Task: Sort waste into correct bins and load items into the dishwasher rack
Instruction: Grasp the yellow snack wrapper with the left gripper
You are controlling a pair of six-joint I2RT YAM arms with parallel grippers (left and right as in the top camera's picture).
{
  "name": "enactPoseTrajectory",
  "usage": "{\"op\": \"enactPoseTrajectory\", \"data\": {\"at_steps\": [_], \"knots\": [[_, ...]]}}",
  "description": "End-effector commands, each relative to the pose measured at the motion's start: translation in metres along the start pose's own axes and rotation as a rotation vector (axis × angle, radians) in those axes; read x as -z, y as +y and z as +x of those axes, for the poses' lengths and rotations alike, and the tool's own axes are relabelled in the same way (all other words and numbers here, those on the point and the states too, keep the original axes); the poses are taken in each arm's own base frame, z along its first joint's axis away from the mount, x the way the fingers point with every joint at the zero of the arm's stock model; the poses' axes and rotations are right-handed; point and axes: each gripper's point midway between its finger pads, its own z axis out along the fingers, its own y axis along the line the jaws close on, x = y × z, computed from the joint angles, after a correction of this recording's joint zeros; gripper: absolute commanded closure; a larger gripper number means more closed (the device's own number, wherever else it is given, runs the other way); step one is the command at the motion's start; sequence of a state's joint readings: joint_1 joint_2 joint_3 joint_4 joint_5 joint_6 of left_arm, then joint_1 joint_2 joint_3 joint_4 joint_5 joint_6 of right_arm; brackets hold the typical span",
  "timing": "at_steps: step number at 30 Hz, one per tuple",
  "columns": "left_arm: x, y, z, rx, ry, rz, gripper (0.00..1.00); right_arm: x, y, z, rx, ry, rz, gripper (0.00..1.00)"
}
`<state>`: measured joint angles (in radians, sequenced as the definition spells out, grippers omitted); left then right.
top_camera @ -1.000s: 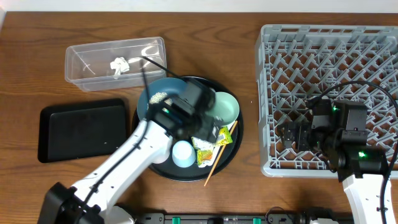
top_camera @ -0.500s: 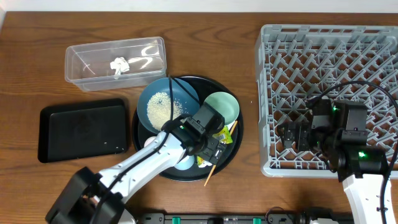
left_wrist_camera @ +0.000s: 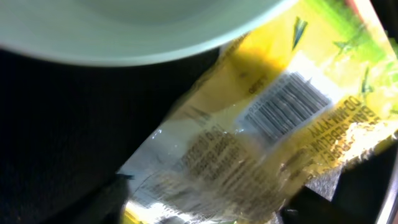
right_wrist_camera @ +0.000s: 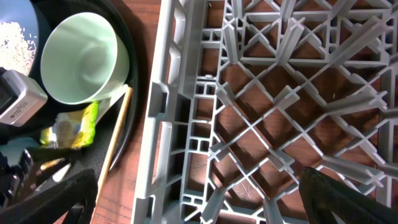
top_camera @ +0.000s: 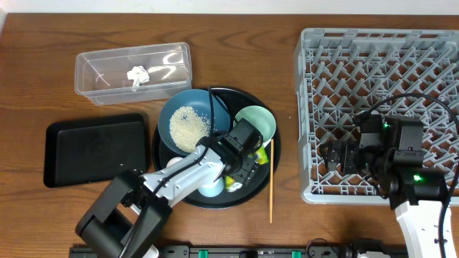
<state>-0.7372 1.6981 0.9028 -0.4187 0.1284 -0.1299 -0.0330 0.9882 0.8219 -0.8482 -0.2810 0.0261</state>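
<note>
The left gripper's jaws stand apart astride the yellow-green wrapper, not yet clamped, down on the round black tray beside the mint bowl. The right gripper's jaws are spread and empty over the rack's near-left corner.

Little looks done. Only the tissue wad lies in the clear tub. The black bin holds nothing, and no dish is in the rack. Rice sits in the blue dish. The pale blue cup waits on the round tray, and the chopstick lies partly on the bench.
</note>
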Motion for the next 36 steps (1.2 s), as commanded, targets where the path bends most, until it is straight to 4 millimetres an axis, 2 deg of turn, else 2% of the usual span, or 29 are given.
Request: {"op": "enactPoseTrajectory", "data": {"at_steps": [1,3,5,6,9,11,15,16,22,25,28,31,36], "knots": [[-0.001,0.002,0.004,-0.011,0.008,-0.011,0.46,0.003,0.006,-0.005,0.013,-0.012,-0.015,0.01],[0.000,0.002,0.003,-0.012,0.004,-0.010,0.66,0.003,0.006,-0.005,0.013,-0.012,-0.015,0.01],[0.003,0.001,0.000,-0.013,-0.008,-0.008,0.78,0.003,0.006,-0.005,0.013,-0.012,-0.015,0.01],[0.005,0.000,-0.002,-0.013,-0.015,-0.007,0.80,0.003,0.006,-0.005,0.013,-0.012,-0.015,0.01],[0.014,-0.002,-0.011,-0.015,-0.049,0.000,0.81,0.003,0.006,-0.005,0.013,-0.012,-0.015,0.01],[0.021,-0.004,-0.017,-0.017,-0.075,0.005,0.88,0.003,0.006,-0.005,0.013,-0.012,-0.015,0.01],[0.030,-0.006,-0.022,-0.019,-0.107,0.012,0.90,0.003,0.006,-0.004,0.013,-0.010,-0.015,0.01],[0.032,-0.006,-0.023,-0.019,-0.111,0.013,0.93,0.003,0.006,-0.004,0.012,-0.010,-0.015,0.01],[0.038,-0.005,-0.014,-0.006,-0.080,0.008,0.94,0.003,0.006,-0.004,0.012,-0.009,-0.015,0.01],[0.055,-0.004,-0.017,-0.002,-0.099,0.009,0.94,0.003,0.006,-0.004,0.012,-0.009,-0.015,0.01],[0.083,-0.002,-0.035,0.014,-0.195,0.018,0.94,0.003,0.006,-0.004,0.012,-0.009,-0.015,0.01],[0.120,0.020,-0.061,0.063,-0.333,-0.033,0.94,0.003,0.006,-0.004,0.012,-0.009,-0.015,0.01],[0.182,0.099,-0.095,0.238,-0.581,-0.223,0.94,0.003,0.006,-0.003,0.011,-0.006,-0.015,0.01]]}}
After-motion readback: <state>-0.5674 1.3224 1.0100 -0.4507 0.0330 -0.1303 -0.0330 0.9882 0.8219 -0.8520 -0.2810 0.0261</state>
